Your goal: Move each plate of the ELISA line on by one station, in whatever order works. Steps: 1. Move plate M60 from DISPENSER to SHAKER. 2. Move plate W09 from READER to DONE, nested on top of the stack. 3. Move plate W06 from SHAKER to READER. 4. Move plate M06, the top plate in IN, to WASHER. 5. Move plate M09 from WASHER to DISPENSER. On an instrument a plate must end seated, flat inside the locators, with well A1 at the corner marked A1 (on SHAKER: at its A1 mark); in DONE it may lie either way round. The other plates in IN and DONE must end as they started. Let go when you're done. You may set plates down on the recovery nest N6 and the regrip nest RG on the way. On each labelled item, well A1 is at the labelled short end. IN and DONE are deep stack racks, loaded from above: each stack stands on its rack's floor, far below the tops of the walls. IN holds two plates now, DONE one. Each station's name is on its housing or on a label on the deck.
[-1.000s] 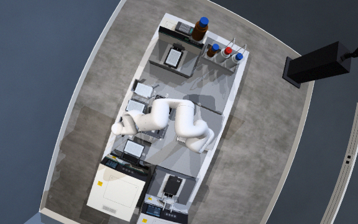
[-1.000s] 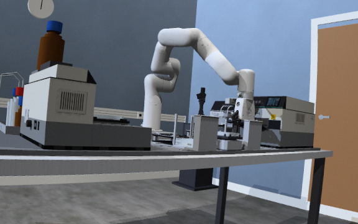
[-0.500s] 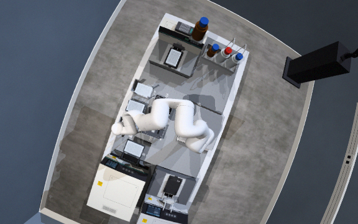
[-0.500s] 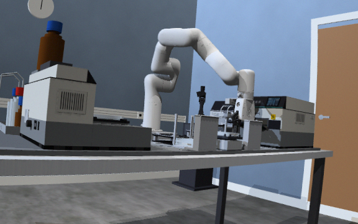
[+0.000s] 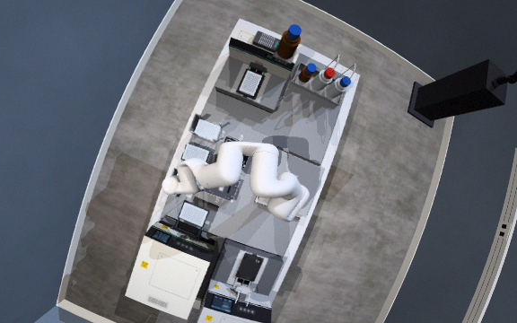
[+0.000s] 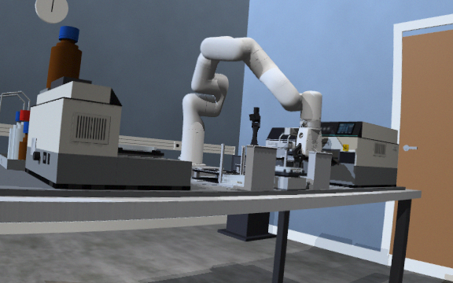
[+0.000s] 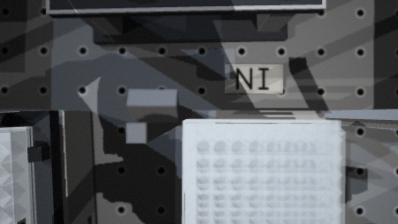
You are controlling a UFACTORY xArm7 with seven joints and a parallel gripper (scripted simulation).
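A white well plate [image 7: 262, 170] lies in the IN rack, just below the upside-down IN label [image 7: 253, 78] on the deck. The edge of a second white plate [image 7: 14, 175] shows at the far left of the wrist view. My gripper [image 6: 297, 157] is open and empty, low between the two tall rack walls [image 6: 258, 167] [image 6: 320, 169]. Its fingers do not show in the wrist view. In the overhead view the wrist hides the gripper, beside two racked white plates [image 5: 196, 152] [image 5: 207, 129].
A white plate [image 5: 192, 214] sits on the tray of the cream instrument [image 5: 169, 274]. Another white plate [image 5: 250, 82] sits in the far instrument, and a black plate [image 5: 249, 266] in the near right one. Bottles [image 5: 289, 42] [image 5: 328, 75] stand at the far end.
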